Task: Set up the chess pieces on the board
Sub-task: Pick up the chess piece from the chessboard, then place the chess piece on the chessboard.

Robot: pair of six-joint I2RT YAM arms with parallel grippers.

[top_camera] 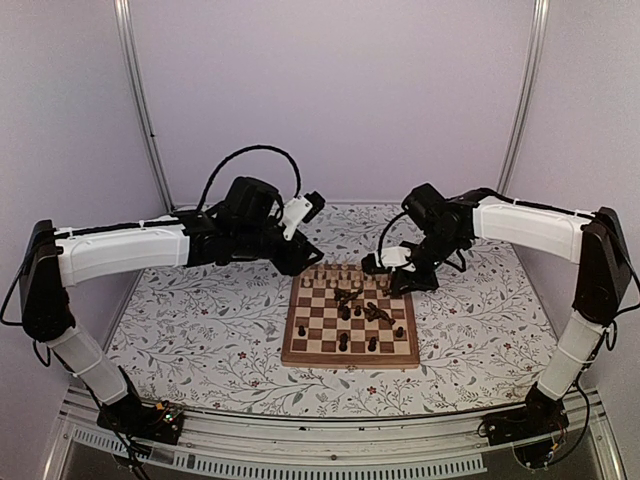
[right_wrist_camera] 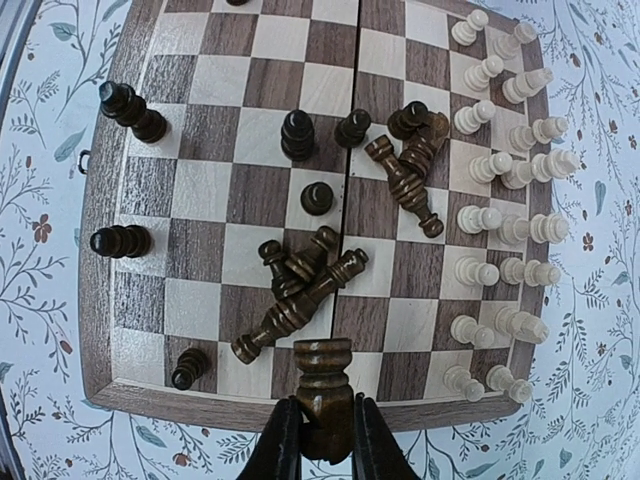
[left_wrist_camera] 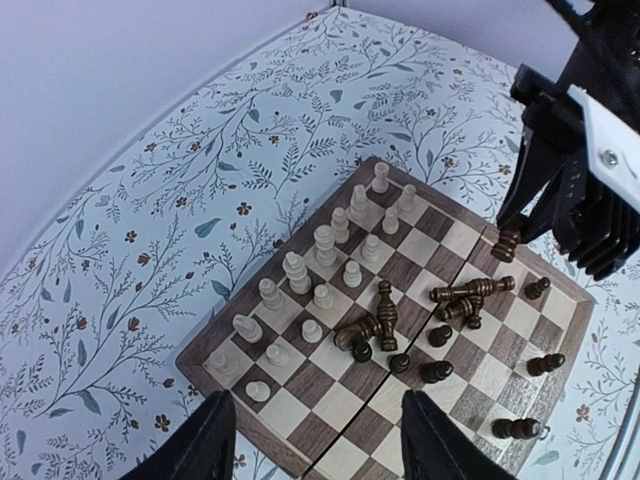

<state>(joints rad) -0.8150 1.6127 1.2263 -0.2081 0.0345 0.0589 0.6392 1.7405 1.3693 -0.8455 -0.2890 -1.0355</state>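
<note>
Mid-setup on the board (top_camera: 345, 361): the right gripper (right_wrist_camera: 325, 405), reaching in from the board's right side with its arm stretched low and its wrist bent down, pinches a dark piece (right_wrist_camera: 322, 365) upright between closed fingers, just over the right rim near the centre seam. The pale pieces (right_wrist_camera: 500, 215) stand in two tidy rows along the board's far side, so that army looks finished. The dark pieces (right_wrist_camera: 300, 290) are mostly unplaced, with several toppled in a heap at mid-board and only a few upright towards the near side. The next move probably calls for carrying the held piece across to a free square in the near rows and setting it down without knocking its neighbours. The left gripper (left_wrist_camera: 318, 405) hovers high off the board's far-left corner above the floral table (top_camera: 200, 330), jaws parted and holding nothing.
</note>
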